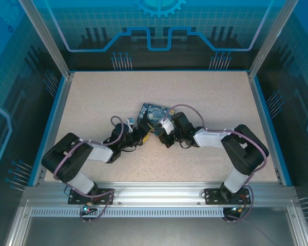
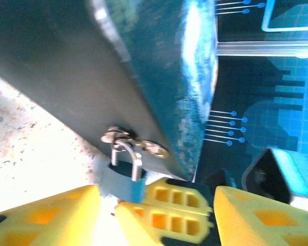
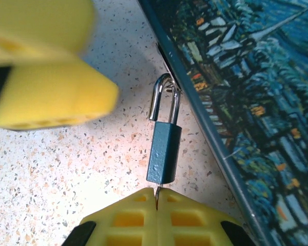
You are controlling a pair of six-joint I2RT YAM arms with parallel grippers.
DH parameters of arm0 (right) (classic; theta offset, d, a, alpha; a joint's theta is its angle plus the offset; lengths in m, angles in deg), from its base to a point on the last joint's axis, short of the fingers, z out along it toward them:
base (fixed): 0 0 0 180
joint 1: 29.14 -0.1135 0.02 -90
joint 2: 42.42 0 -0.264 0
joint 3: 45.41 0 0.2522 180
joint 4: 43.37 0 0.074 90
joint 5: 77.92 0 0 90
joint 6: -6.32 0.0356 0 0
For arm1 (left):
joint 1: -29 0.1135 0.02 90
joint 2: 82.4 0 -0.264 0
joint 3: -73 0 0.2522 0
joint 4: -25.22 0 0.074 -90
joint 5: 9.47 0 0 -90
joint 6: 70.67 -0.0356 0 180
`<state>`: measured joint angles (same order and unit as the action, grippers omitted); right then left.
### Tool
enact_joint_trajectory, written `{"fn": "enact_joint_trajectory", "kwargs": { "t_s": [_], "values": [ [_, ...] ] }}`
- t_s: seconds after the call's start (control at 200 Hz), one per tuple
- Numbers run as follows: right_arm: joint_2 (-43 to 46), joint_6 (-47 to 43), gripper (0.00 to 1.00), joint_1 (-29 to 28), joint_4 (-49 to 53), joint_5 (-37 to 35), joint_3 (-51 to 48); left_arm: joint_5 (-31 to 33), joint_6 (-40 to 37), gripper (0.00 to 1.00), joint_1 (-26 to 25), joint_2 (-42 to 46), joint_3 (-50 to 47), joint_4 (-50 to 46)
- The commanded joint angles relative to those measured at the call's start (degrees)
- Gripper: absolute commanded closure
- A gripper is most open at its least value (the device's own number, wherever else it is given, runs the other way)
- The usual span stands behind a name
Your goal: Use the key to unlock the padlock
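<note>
Right claw (image 3: 157, 201) is clamped on the key (image 3: 157, 191), whose tip meets the base of the padlock (image 3: 164, 151). Left claw (image 2: 156, 190) stands apart beside it. The padlock hangs from the tin (image 3: 256, 102) and lies on the worktop (image 3: 66, 169).

A lab robot cell: a speckled tabletop (image 1: 205, 97) boxed by aluminium framing, its rail (image 1: 159, 192) at six o'clock carrying the left arm (image 1: 74, 160) and right arm (image 1: 245, 148), blue circuit-and-gear panels (image 1: 159, 23) at twelve

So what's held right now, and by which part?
Right gripper pinches the key by its back end, tip at the padlock base. Left gripper open, holding nothing.
</note>
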<state>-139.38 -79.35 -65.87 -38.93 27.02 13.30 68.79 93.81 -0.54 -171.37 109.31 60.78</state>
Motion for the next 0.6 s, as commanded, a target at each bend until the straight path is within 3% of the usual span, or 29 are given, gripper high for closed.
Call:
{"fn": "enact_joint_trajectory", "kwargs": {
  "t_s": [0.0,0.19,0.595],
  "values": [
    [-1.42,0.72,1.00,-0.65,-0.63,-0.79,-0.24,0.67,-4.92,0.39,1.07,4.40,-0.08,-9.56],
    [-2.34,2.02,1.00,-0.43,-2.18,0.35,-0.57,1.18,-9.44,0.42,1.37,8.30,1.55,-17.18],
    [-4.27,14.54,1.00,4.25,-8.17,12.31,-1.77,2.03,-23.10,0.39,7.18,20.09,6.60,-35.06]
  ]
}}
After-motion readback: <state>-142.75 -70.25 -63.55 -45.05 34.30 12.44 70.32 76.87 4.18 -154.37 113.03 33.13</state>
